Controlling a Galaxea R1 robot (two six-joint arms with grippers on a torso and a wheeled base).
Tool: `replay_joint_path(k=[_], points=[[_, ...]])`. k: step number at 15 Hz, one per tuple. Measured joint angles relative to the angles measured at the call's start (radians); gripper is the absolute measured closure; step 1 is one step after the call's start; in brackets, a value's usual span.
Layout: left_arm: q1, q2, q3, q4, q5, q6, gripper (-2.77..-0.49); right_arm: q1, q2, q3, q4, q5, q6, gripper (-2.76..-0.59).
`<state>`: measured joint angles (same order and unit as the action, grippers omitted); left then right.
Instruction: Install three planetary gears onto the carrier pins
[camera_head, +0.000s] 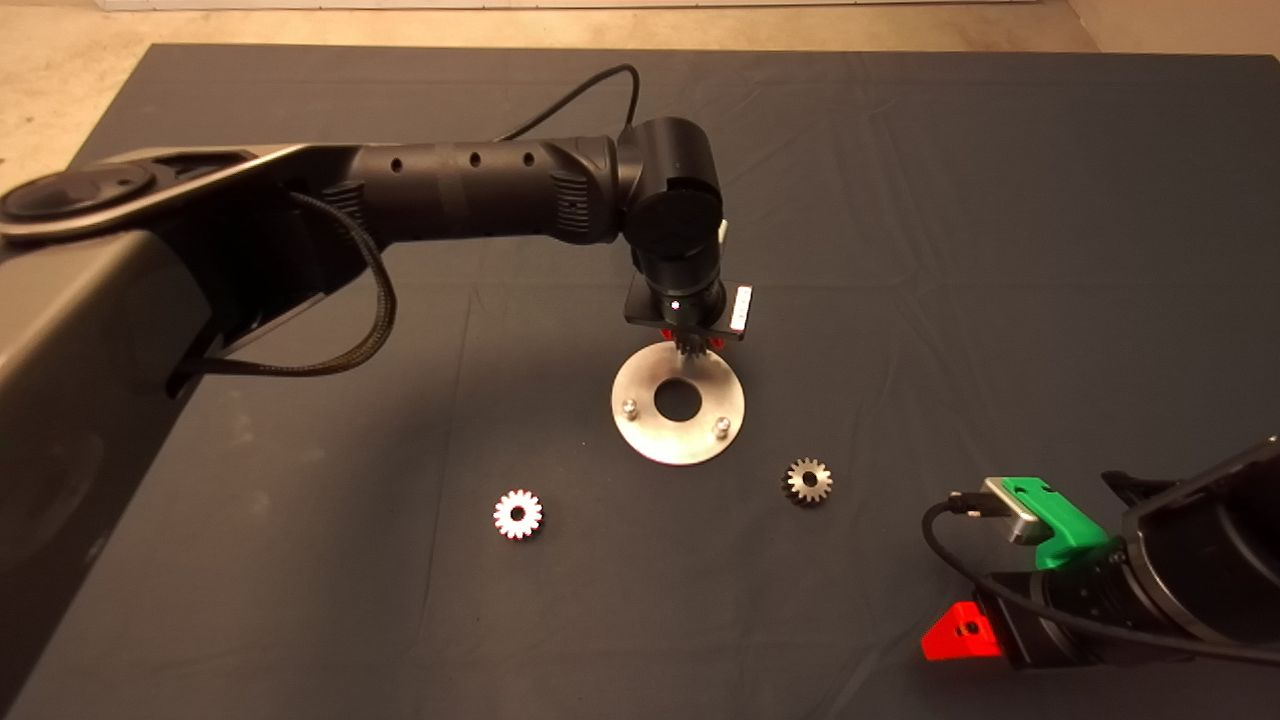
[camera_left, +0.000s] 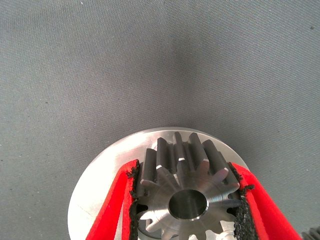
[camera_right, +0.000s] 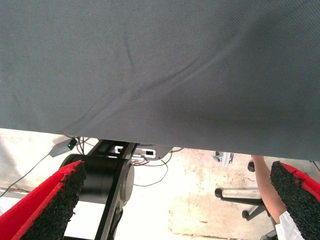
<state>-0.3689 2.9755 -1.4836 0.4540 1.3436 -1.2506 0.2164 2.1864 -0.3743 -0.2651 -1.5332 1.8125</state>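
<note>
Right gripper (camera_head: 962, 632): parked at mat's (camera_head: 1000, 200) near right corner, fingers wide apart, holding nothing; its wrist view shows mat edge, floor, cables, chair base and a person's arm beyond. Loose gears, 2 pcs: gear A (camera_head: 518, 515) on mat, near side, left of centre; gear B (camera_head: 807, 481) on mat, near side, right of disc. Disc (camera_head: 679, 404): flat at mat centre, big centre hole; 2 pins visible, one (camera_head: 630, 407) on left, one (camera_head: 721, 427) on near right, both bare. Left gripper (camera_left: 187, 200): over disc's far edge, fingers (camera_left: 112, 200) closed on gear C (camera_left: 187, 192) w/ pads against its teeth; gear C sits above disc, 3rd pin not visible
</note>
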Motion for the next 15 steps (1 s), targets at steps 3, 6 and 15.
replay_joint_path(k=[3, 6, 15], points=[[0.003, 0.000, 0.000, 0.005, 0.002, 0.000, -0.91, 0.000, 0.000, 0.000, 0.000, 0.000, 0.000, -2.75], [0.006, 0.001, 0.000, 0.010, 0.003, 0.000, -0.91, 0.000, 0.000, 0.000, 0.000, 0.000, 0.000, -2.75], [0.015, 0.010, -0.012, 0.019, 0.009, 0.000, -0.91, 0.000, 0.000, 0.000, 0.000, 0.000, 0.000, -2.75]])
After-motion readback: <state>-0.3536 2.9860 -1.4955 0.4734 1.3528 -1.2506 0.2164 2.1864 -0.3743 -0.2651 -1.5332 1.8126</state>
